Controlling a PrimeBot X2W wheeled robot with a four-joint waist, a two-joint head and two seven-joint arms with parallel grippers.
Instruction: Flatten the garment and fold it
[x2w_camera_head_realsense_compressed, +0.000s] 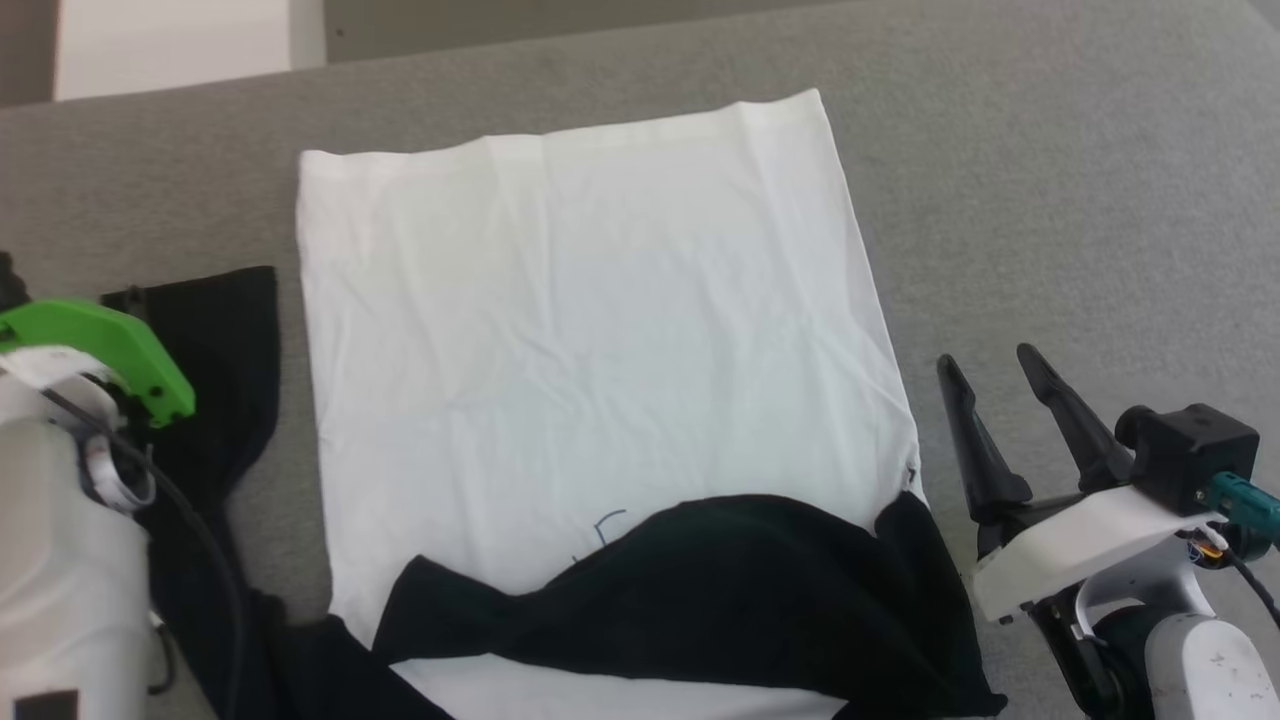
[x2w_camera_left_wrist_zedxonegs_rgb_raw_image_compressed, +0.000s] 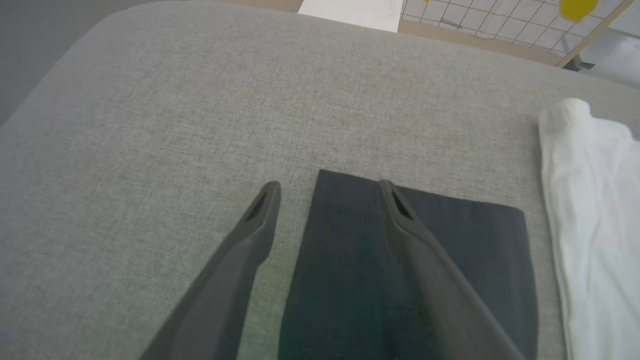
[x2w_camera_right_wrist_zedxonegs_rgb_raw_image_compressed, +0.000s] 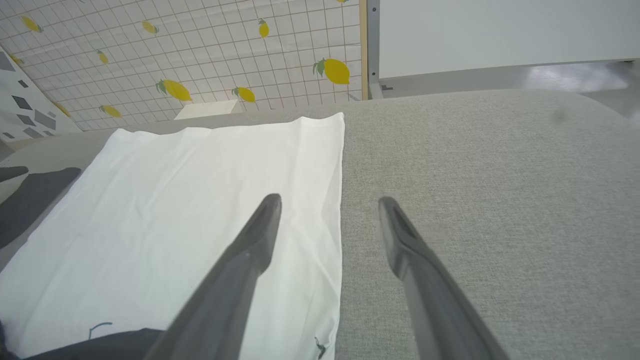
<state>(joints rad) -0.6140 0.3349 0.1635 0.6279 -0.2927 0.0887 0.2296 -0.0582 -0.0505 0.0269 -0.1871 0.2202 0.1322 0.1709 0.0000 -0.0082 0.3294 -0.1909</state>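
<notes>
The garment (x2w_camera_head_realsense_compressed: 590, 330) lies spread on the grey surface, its white body flat and its hem at the far side. One black sleeve (x2w_camera_head_realsense_compressed: 215, 370) stretches out to the left; the other black sleeve (x2w_camera_head_realsense_compressed: 700, 590) is folded across the near part of the white body. My right gripper (x2w_camera_head_realsense_compressed: 985, 360) hovers open just right of the garment's right edge (x2w_camera_right_wrist_zedxonegs_rgb_raw_image_compressed: 330, 210), holding nothing. In the left wrist view my left gripper (x2w_camera_left_wrist_zedxonegs_rgb_raw_image_compressed: 327, 187) is open above the outer end of the left sleeve (x2w_camera_left_wrist_zedxonegs_rgb_raw_image_compressed: 450, 240), with nothing between its fingers.
The grey padded surface (x2w_camera_head_realsense_compressed: 1050, 180) extends far and right of the garment. Its rounded far edge (x2w_camera_left_wrist_zedxonegs_rgb_raw_image_compressed: 150, 15) shows in the left wrist view. Beyond it stand a tiled wall with lemon prints (x2w_camera_right_wrist_zedxonegs_rgb_raw_image_compressed: 175, 50) and a white panel (x2w_camera_right_wrist_zedxonegs_rgb_raw_image_compressed: 500, 35).
</notes>
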